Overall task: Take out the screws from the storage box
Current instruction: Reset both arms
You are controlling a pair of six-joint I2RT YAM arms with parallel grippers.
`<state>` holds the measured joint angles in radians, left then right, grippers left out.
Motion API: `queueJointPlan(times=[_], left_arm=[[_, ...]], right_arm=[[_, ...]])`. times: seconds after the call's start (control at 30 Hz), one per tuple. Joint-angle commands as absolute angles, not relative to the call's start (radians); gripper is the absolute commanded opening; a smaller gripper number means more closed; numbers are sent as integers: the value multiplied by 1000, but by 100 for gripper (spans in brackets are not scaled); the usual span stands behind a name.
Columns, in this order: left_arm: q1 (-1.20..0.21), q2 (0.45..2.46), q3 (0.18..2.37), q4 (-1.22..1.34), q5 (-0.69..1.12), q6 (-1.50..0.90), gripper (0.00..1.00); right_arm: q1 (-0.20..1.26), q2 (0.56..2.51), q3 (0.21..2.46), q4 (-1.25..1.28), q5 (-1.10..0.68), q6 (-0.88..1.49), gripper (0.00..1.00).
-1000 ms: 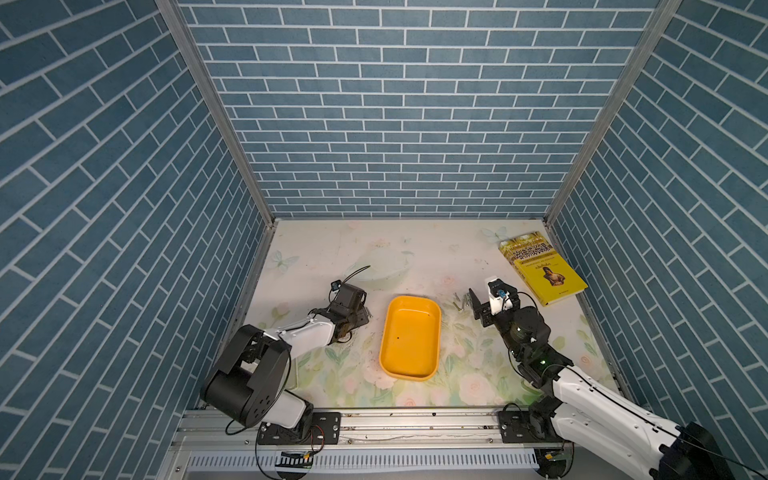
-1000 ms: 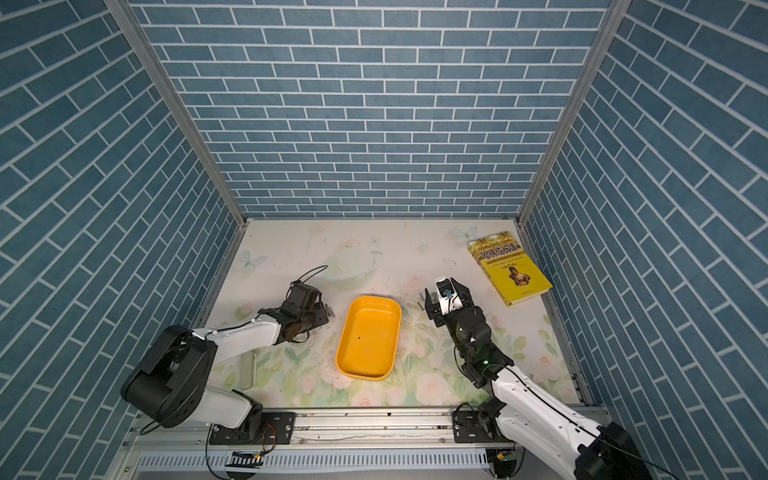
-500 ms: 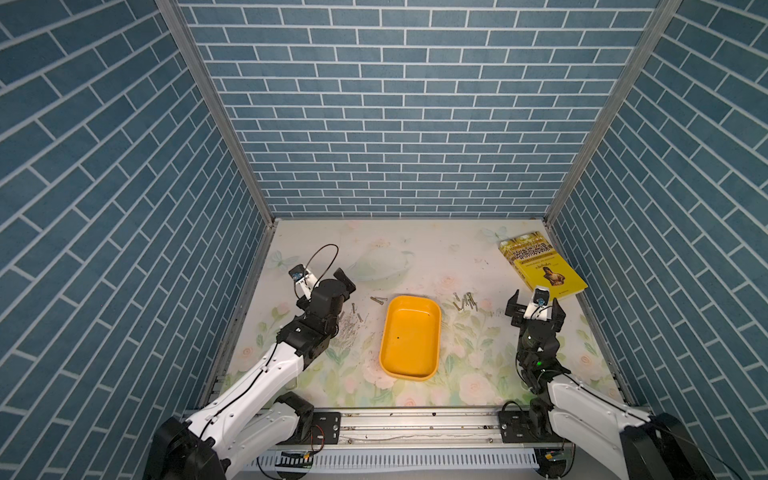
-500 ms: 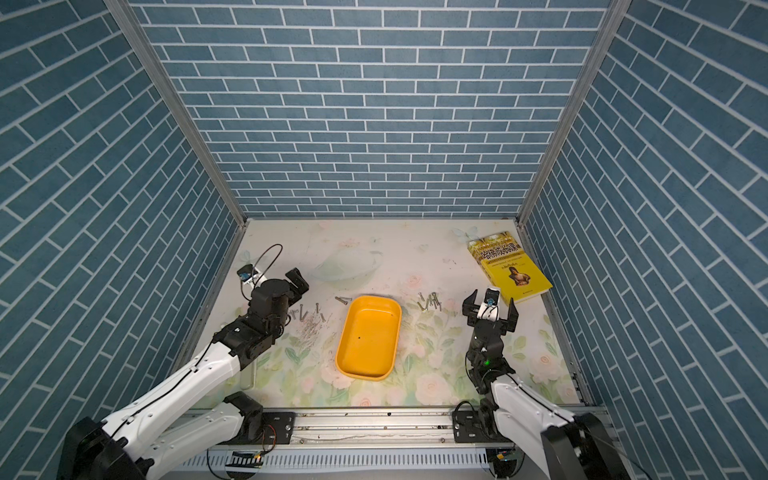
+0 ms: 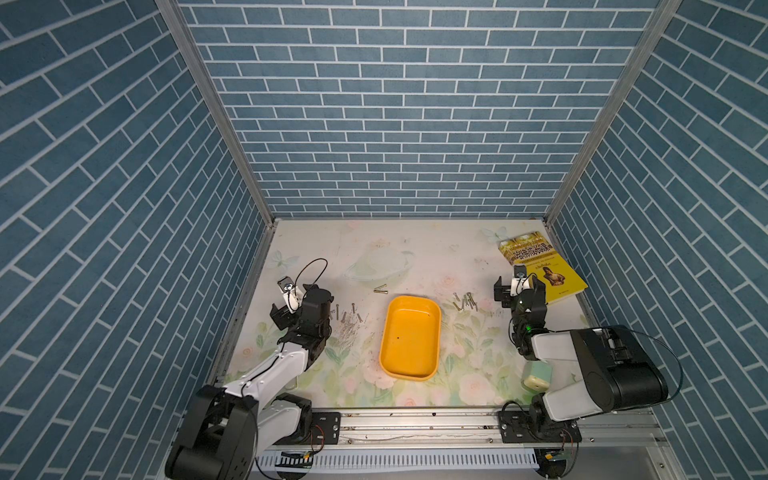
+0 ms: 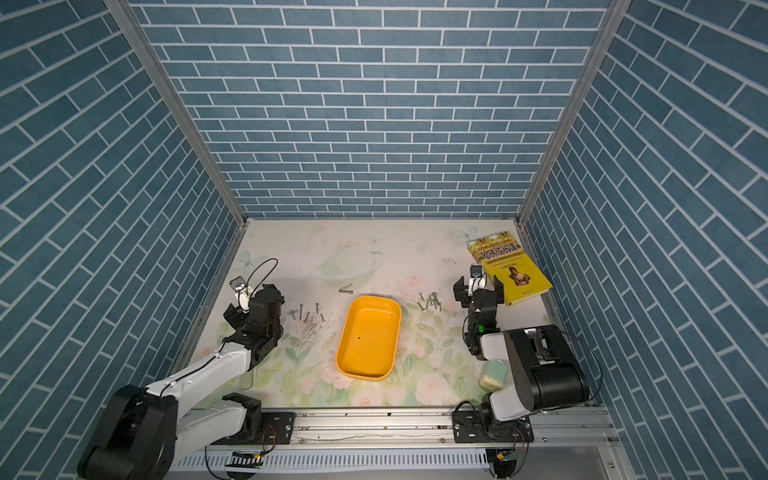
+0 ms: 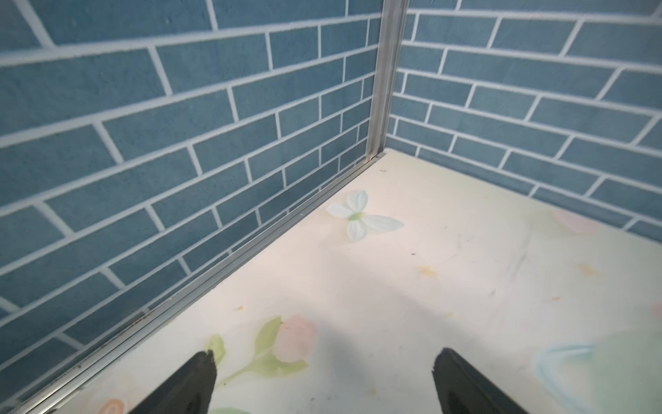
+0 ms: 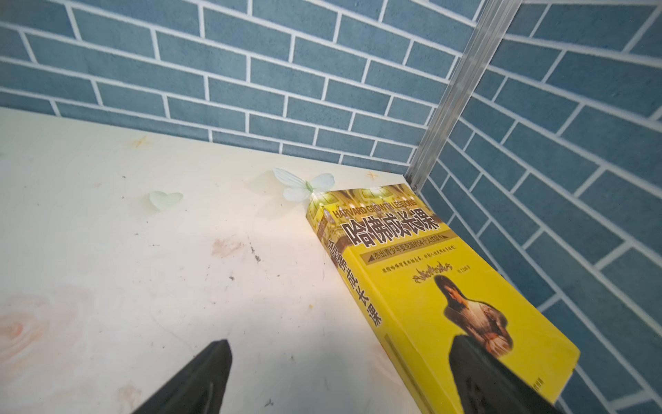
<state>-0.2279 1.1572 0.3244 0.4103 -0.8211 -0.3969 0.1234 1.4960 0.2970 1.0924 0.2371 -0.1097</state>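
Note:
The storage box (image 5: 411,365) (image 6: 365,370), a shallow yellow-orange tray, lies mid-table in both top views with no screws in it, only a dark speck. Screws lie on the mat: a silver group (image 5: 347,313) (image 6: 307,313) left of the box, another group (image 5: 465,301) (image 6: 430,301) off its far right corner, and two brass ones (image 5: 380,289) (image 6: 345,289) just behind it. My left gripper (image 5: 299,301) (image 6: 252,302) (image 7: 322,362) is open and empty, left of the left group. My right gripper (image 5: 519,286) (image 6: 478,287) (image 8: 340,346) is open and empty beside the book.
A yellow book (image 5: 540,266) (image 6: 509,266) (image 8: 447,279) with a portrait cover lies in the far right corner, close to my right fingertips. A pale green gadget (image 5: 536,374) (image 6: 492,374) sits under the right arm. Blue brick walls close in three sides.
Both grippers have opened and moved away from the screw groups. The left arm swung out to the left, the right arm drew back to the right by the book.

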Motion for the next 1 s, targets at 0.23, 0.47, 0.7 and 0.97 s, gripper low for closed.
queueJointPlan(times=[0.23,0.47,0.7,0.97], left_arm=[[-114,1386,297,975,-485,-121,100],[-59,1521,197,1319,-227,-38,100],[-58,1515,205,1294,-219,-34,100],[-60,1513,202,1297,-220,-34,100]], right_arm=[[34,1530,228,1263,-35,-52,100],[34,1527,222,1266,-32,-53,100],[34,1530,225,1264,-37,-50,100],[34,1528,224,1266,-37,-50,100]])
